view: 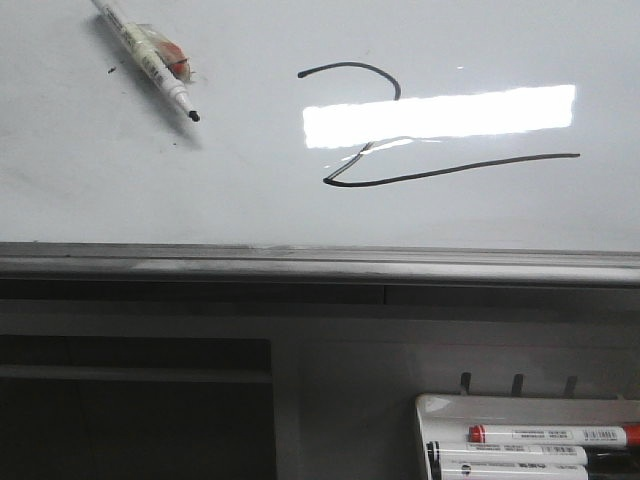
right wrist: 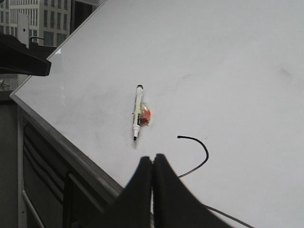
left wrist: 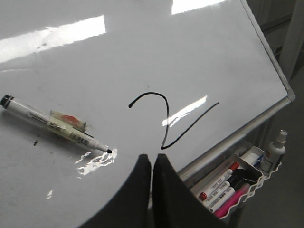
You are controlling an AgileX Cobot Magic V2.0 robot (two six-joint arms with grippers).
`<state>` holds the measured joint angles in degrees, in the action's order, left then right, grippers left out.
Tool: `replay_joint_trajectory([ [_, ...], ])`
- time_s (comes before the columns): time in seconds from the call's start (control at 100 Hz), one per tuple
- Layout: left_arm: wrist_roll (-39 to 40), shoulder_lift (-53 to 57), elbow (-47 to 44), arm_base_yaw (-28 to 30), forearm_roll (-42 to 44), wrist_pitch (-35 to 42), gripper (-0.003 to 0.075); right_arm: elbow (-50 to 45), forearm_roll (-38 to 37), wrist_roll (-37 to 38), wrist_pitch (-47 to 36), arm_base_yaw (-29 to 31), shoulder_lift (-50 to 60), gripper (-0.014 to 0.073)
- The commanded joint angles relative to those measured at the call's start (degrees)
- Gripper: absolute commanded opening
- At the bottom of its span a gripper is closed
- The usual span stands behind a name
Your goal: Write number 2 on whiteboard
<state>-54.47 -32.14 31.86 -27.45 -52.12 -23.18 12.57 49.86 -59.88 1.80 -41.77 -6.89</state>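
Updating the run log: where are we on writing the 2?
Looks done: the number 2 is drawn in black on the whiteboard, hook top and long base line complete. The uncapped marker lies on the board beside it, not held. In hand: nothing; the left gripper and right gripper are both shut and empty. Nothing obvious left.

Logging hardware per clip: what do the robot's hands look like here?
Only the wrist views show them. The left hand and the right hand look alike: each has two matte black fingers, smooth and broad at the base, tapering to rounded tips. No cables, markings or logos are visible. The arms themselves are out of frame, and the front view shows neither hand.
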Motion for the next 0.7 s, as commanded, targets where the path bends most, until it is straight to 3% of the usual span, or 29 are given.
replay_joint_trajectory([
  [0.0,0.0,0.0,1.5,0.1,-1.3,0.8,-0.002,1.5,-0.3,-0.5,-3.3,0.4,-0.5,-0.0075],
  [0.48,0.0,0.0,1.5,0.1,-1.3,1.1,-0.002,1.5,-0.3,-0.5,-3.3,0.4,-0.5,-0.0075],
  [0.69,0.0,0.0,1.1,-6.8,-1.4,2.7,-0.002,1.5,-0.3,-0.5,-3.3,0.4,-0.5,-0.0075],
])
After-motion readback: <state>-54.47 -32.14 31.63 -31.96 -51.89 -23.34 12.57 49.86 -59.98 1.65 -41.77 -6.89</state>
